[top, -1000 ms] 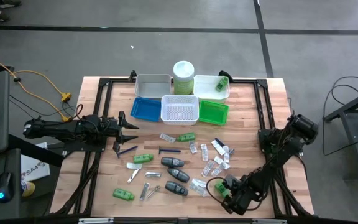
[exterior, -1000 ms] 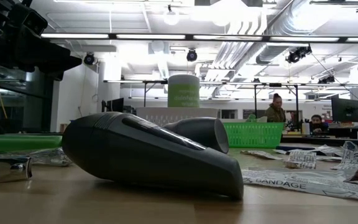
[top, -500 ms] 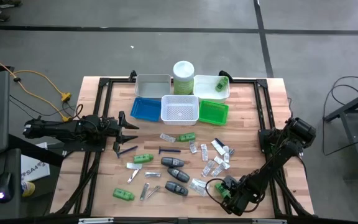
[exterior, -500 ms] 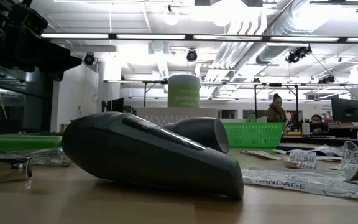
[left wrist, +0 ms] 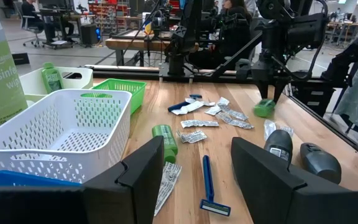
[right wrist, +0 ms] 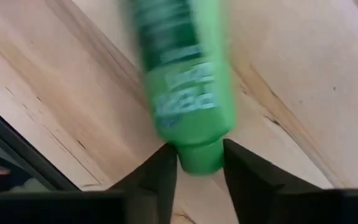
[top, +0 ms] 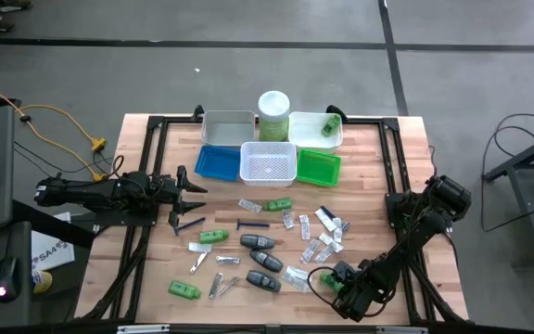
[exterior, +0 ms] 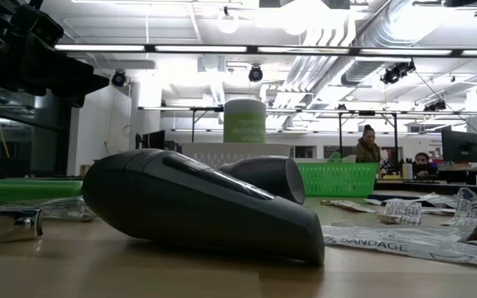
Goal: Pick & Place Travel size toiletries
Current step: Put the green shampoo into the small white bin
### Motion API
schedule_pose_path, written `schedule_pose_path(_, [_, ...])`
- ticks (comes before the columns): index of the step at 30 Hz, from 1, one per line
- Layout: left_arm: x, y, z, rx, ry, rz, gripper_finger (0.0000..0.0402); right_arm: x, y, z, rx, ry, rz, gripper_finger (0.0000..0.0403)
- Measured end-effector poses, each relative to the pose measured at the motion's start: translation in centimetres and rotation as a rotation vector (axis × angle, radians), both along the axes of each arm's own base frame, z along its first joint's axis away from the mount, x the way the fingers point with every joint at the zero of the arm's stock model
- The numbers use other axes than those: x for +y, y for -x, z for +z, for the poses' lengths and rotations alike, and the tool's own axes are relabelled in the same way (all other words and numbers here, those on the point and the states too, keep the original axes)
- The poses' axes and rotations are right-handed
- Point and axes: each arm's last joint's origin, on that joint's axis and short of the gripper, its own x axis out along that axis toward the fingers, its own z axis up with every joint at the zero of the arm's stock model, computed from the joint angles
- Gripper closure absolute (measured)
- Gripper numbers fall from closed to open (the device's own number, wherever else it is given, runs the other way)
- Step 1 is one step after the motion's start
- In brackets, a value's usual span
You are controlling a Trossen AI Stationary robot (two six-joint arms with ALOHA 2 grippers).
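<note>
So the right gripper (right wrist: 197,167) is down at the near right part of the table (top: 378,167), and its two fingers (right wrist: 160,174) are pinched on the cap end of a green tube (right wrist: 182,81) that lies on the wood. The left gripper (left wrist: 194,171) hangs over the left edge of the table with its jaws apart and nothing between them, looking out over a blue razor (left wrist: 209,186), another green tube, and the white basket (left wrist: 61,134). The rest of the toiletries, dark grey cases (top: 265,261), clear packets (top: 318,249) and clippers (top: 219,285), are scattered across the middle of the table in front of the trays (top: 219,161).
</note>
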Motion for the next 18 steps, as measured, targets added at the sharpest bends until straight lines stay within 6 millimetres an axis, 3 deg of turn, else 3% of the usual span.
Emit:
schedule_pose_path(5, [0.00,0.00,0.00,0.000,0.000,0.000,0.0213,-0.07,-0.10,0.00,-0.004,0.002,0.049,0.0313])
schedule_pose_path(11, [0.00,0.00,0.00,0.000,0.000,0.000,0.0213,-0.26,-0.33,-0.02,0.002,-0.003,0.068,0.0270])
schedule_pose_path(18, [0.00,0.00,0.00,0.000,0.000,0.000,0.0213,-0.52,-0.69,-0.01,0.001,-0.010,0.134,0.0267])
